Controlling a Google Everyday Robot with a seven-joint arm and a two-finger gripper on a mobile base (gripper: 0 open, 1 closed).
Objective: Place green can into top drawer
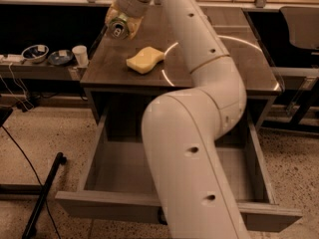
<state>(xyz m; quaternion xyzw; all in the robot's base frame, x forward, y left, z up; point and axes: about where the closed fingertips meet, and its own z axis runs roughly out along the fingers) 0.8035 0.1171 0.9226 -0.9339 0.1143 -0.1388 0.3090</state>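
My gripper [121,20] is at the top left, at the end of the long white arm, above the far left part of the tabletop [119,76]. It is shut on the green can [118,28], which lies tilted with its silver end facing the camera, lifted off the table. The top drawer [99,207] stands pulled wide open below the table's front edge. Its grey floor [122,171] is bare where visible. My arm covers the drawer's middle and most of its handle.
A yellow sponge [144,59] lies on the table just right of and below the can. Two bowls [35,51] and a white cup [79,55] sit on a low shelf at left. A black stand leg [44,193] lies on the floor at left. A chair [300,29] stands at right.
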